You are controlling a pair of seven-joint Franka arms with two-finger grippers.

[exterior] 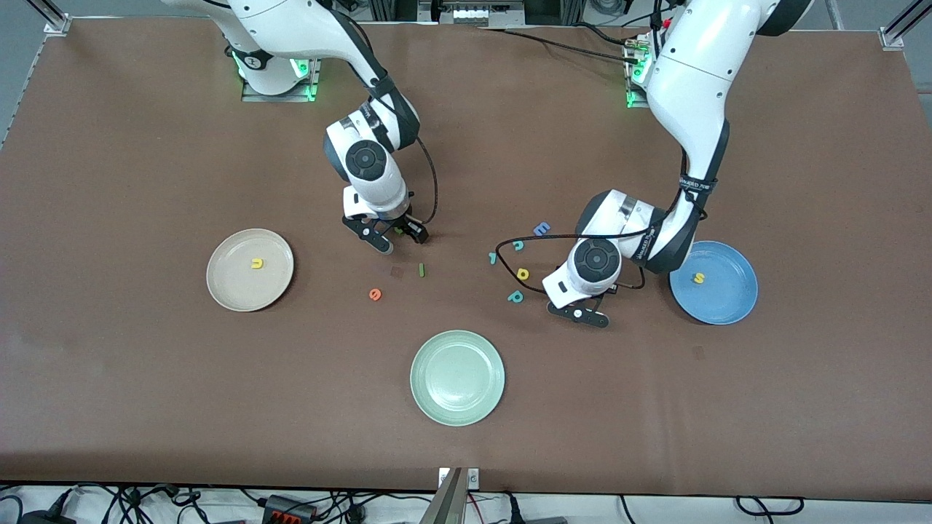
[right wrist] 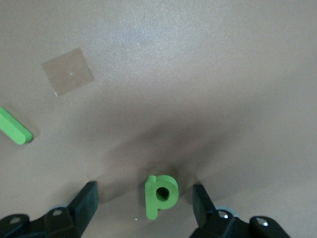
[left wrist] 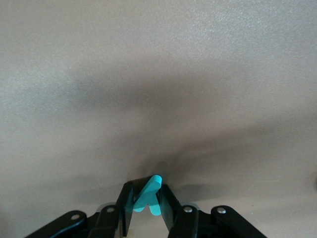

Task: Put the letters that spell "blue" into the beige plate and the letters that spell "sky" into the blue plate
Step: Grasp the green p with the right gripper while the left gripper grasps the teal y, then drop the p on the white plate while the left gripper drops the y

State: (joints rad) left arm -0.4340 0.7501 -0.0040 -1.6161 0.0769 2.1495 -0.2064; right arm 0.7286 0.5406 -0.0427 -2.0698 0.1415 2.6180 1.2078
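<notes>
Plates number three: beige plate [exterior: 250, 270], blue plate [exterior: 713, 282], green plate [exterior: 457, 377].

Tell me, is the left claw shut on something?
Yes, shut. In the left wrist view, the left claw pinches a teal letter between its fingers; which letter it is cannot be told.

A brown table [exterior: 145, 378] carries beige [exterior: 218, 280], blue [exterior: 735, 298] and pale green [exterior: 429, 397] plates, yellow u [exterior: 256, 263] and s [exterior: 699, 277], an orange e [exterior: 375, 294], a dark green bar [exterior: 421, 270], and a teal piece [left wrist: 148, 195], perhaps the y.
</notes>
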